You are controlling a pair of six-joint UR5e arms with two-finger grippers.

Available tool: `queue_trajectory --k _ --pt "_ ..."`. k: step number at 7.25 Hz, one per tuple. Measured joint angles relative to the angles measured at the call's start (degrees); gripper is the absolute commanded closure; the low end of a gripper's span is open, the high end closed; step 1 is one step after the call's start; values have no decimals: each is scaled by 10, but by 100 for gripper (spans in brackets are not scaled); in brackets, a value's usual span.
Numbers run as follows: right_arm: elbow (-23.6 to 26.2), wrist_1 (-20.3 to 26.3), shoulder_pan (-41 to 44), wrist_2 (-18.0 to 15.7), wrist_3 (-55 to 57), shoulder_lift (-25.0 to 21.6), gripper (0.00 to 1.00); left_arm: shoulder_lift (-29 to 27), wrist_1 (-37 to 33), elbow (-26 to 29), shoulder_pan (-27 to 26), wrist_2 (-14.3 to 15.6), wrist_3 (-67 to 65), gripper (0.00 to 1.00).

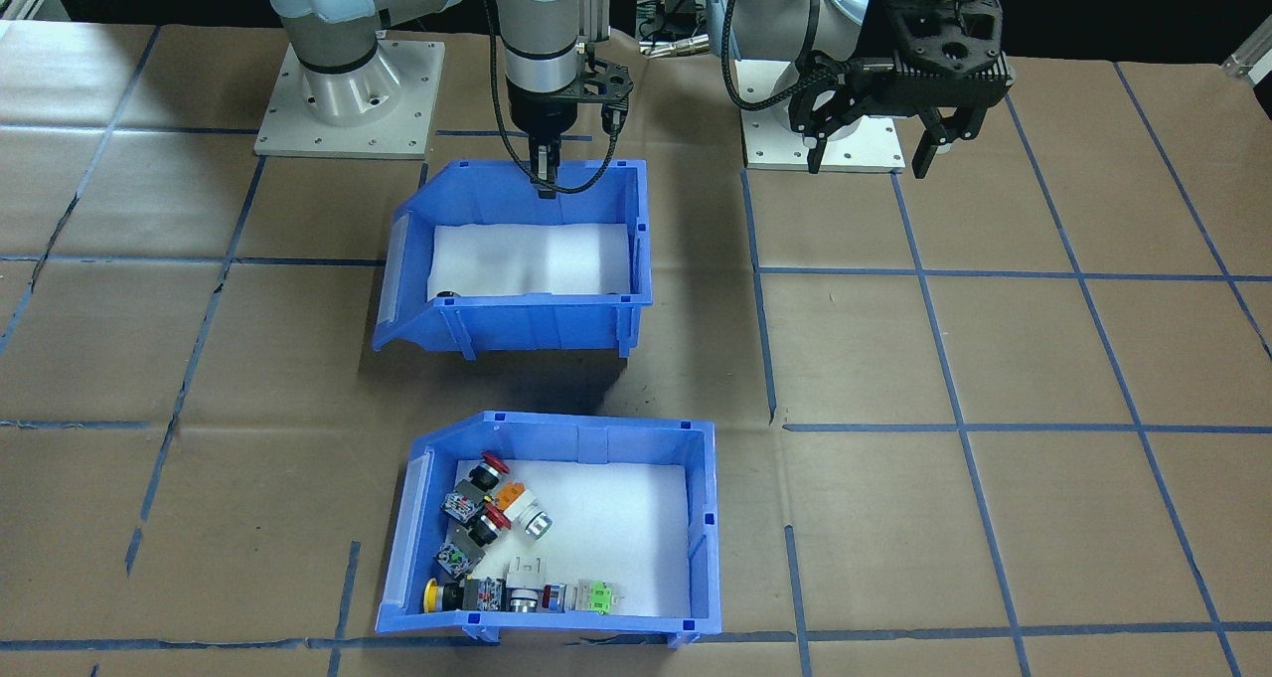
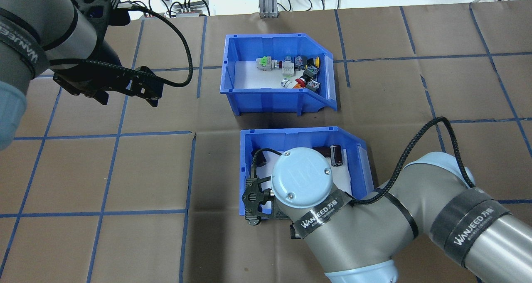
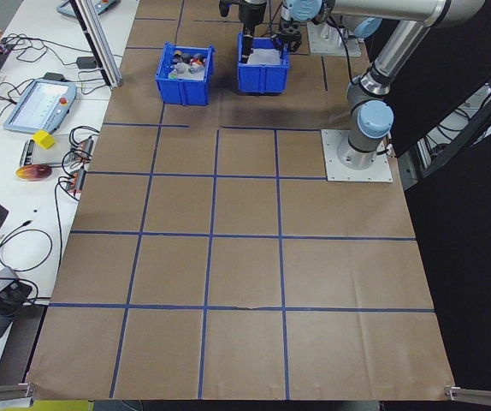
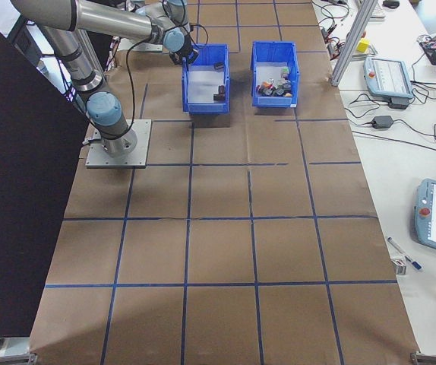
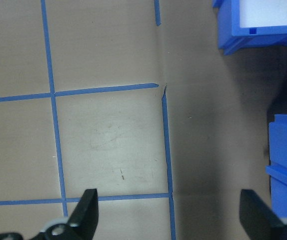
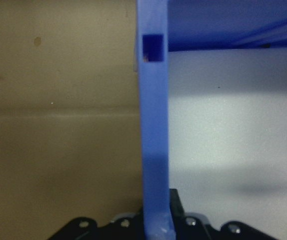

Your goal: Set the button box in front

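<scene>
blue bin wall (image 6: 153, 125) clamped by right gripper (image 1: 546, 175) in wrist view; left gripper (image 5: 176, 217) spread.

Blue button box (image 1: 702, 518), white foam liner (image 1: 626, 533)

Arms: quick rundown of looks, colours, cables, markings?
Both arms are silver-grey tubes with pale blue joint caps and black bands printed WANJEED. The right arm has a black braided cable looping to its wrist. The left hand is black with two dark fingers; the right hand is black too.
</scene>
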Motion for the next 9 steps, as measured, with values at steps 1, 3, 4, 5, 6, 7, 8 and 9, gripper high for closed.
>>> queue_trajectory --k 1,3,4,5,6,7,8,9 --pt "0 -2 0 -1 0 3 0 0 1 0 0 0 0 1" --pt "-4 -2 0 -3 2 -1 0 1 2 0 0 0 0 1" --pt "-17 4 -3 -2 2 -5 0 3 3 0 0 0 -1 1" --pt "-44 27 -8 -1 3 -11 0 3 3 0 0 -1 -3 1" --pt "-74 63 -15 2 14 -15 0 3 4 0 0 -2 -5 1" --pt "-101 97 -25 3 54 -16 0 4 4 -2 0 -2 -6 1" --pt "-121 122 -46 3 111 -16 0 5 4 -5 -1 -3 -8 1" --pt "-131 132 -79 4 153 -17 0 5 5 -8 -1 -5 -9 1"
